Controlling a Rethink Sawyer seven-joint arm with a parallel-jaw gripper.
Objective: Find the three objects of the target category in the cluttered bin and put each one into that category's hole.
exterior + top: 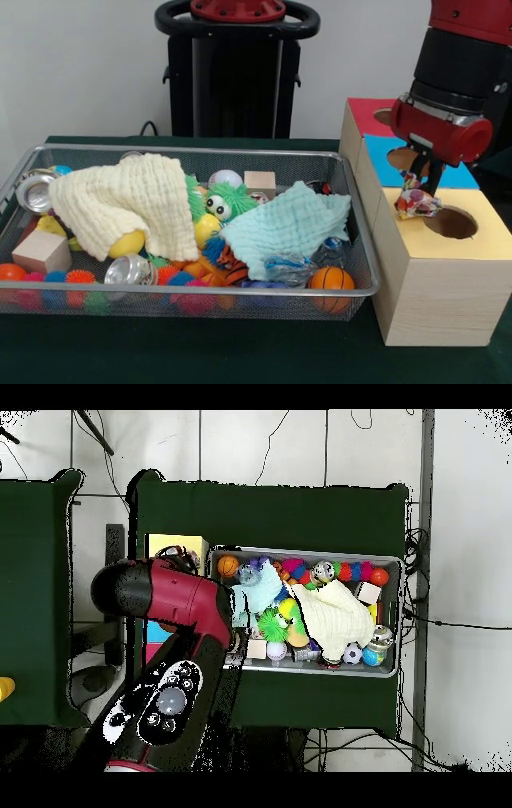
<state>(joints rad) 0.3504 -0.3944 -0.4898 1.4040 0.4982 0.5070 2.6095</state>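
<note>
Hand over the yellow box

The hand [422,194] gripped a crinkly wrapper [416,204] right beside the hole [450,222] in the yellow box top [448,240]. The wire bin [362,264] sat near, full of toys.

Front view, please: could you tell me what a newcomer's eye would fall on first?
Probably the red and black arm at the right, its claw holding a crinkled colourful wrapper over the yellow-topped box, beside its round hole. Next comes the wire bin crammed with toys, where a cream cloth and a mint cloth lie on top.
</note>
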